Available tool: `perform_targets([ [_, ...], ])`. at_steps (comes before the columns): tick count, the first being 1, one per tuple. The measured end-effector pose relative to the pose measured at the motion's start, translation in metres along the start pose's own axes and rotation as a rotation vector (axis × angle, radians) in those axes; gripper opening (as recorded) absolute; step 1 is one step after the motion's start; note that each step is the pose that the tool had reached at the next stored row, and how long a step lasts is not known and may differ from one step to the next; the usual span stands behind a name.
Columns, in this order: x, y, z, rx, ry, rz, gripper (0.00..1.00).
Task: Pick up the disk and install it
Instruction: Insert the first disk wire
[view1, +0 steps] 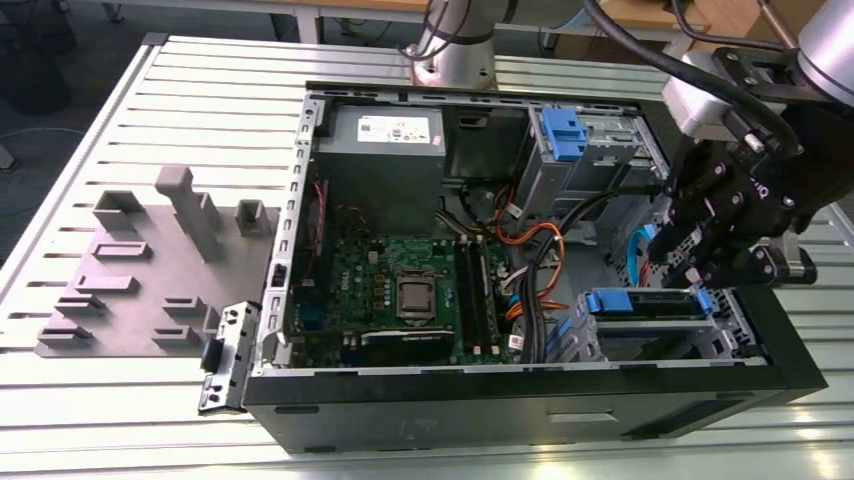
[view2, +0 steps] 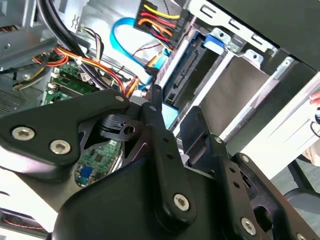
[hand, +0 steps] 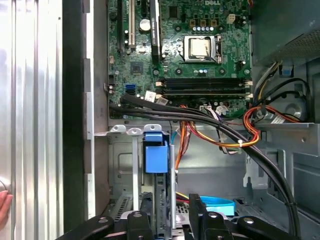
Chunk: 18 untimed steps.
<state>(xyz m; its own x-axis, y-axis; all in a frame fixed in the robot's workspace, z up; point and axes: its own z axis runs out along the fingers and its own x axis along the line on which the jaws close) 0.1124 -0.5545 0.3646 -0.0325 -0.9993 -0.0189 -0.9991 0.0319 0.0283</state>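
The disk (view1: 654, 305) sits on edge in the drive cage at the case's near corner on the exterior view's right. Its blue plastic end (hand: 155, 155) faces the motherboard. In the second wrist view its connector edge and blue rail (view2: 187, 75) run along the silver cage wall. My gripper (view1: 691, 272) hangs over the disk's outer end. Its black fingers (hand: 145, 212) straddle the thin drive, and a gap shows on one side, so the gripper (hand: 170, 207) is open. In the second wrist view the gripper (view2: 174, 117) has a light blue part between its fingers.
The open computer case holds a green motherboard (view1: 400, 290), a grey power-supply box (view1: 384, 150) and a second blue-tabbed unit (view1: 562, 133). Orange and black cables (hand: 220, 135) cross beside the cage. A grey fixture plate (view1: 134, 280) lies on the exterior view's left. A fingertip (hand: 2, 205) shows beside the case.
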Motion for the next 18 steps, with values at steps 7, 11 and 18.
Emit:
perform_targets([
  [7,-0.0077,0.0003,0.0004,0.0077,-0.0091,0.000,0.42],
  [11,-0.0085,0.0002,0.0018,0.0130,-0.0118,0.000,0.42],
  [18,-0.0099,0.0000,0.0082,0.0216,-0.0152,0.001,0.42],
])
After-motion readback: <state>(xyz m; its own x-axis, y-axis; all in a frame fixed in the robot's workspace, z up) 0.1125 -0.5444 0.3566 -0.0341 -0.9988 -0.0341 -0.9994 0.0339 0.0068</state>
